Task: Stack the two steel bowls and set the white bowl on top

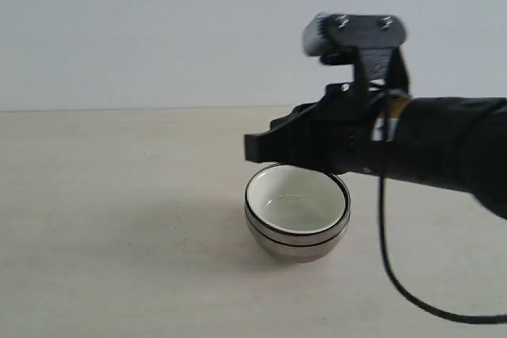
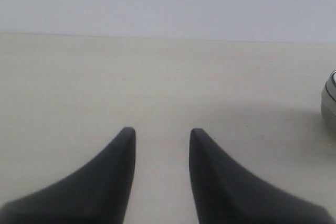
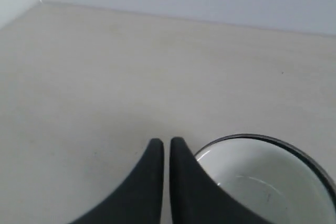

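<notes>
The white bowl (image 1: 297, 199) sits nested in the two steel bowls (image 1: 297, 244), which stand as one stack on the table; two dark rim lines show below the white rim. My right gripper (image 1: 252, 148) is moving fast, well above the stack, shut with nothing between its fingers. In the right wrist view the shut gripper (image 3: 166, 141) is beside the white bowl (image 3: 268, 182) with a steel rim (image 3: 294, 148) around it. My left gripper (image 2: 160, 132) is open and holds nothing, well above bare table, with the steel stack's wall (image 2: 329, 103) at the frame edge.
The pale table (image 1: 119, 195) runs back to a plain wall. A black cable (image 1: 396, 275) hangs from the right arm and loops through the air on the right of the bowls.
</notes>
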Available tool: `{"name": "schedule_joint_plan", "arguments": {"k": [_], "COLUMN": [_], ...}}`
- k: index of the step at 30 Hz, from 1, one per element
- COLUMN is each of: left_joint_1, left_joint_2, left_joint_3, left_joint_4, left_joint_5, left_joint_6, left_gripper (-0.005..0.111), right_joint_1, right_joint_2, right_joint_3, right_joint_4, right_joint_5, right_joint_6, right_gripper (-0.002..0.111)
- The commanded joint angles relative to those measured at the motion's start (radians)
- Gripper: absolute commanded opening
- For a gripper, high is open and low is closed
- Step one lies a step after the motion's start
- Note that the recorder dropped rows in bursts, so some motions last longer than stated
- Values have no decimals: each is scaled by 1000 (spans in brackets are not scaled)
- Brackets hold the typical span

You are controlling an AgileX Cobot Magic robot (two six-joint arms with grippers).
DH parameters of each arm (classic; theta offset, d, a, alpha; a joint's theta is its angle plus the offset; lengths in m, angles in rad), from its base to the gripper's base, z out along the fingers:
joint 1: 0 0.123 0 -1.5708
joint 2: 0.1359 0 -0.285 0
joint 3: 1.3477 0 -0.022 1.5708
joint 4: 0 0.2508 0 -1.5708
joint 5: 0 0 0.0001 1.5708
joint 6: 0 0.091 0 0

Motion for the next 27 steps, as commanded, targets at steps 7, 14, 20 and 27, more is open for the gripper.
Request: {"name": "schedule_joint_plan", "arguments": {"k": [7, 14, 20, 27], "left_joint_1": [3, 3, 3, 3], "left_joint_2": [-3, -3, -3, -3], "left_joint_3": [4, 4, 4, 4], "left_joint_4": [-1, -1, -1, -1], "left_joint_5": [-7, -7, -7, -7], "left_joint_6": [3, 3, 3, 3], "left_gripper": [32, 32, 32, 32], "right_joint_1": [21, 19, 19, -28], "right_joint_2": [331, 391, 393, 395], "right_joint_3": [-190, -203, -203, -203], "right_joint_4": [-15, -15, -15, -15], "right_joint_5": [55, 52, 47, 70], "right_joint_6": [-8, -21, -21, -63], "right_gripper": [0, 0, 0, 0]}}
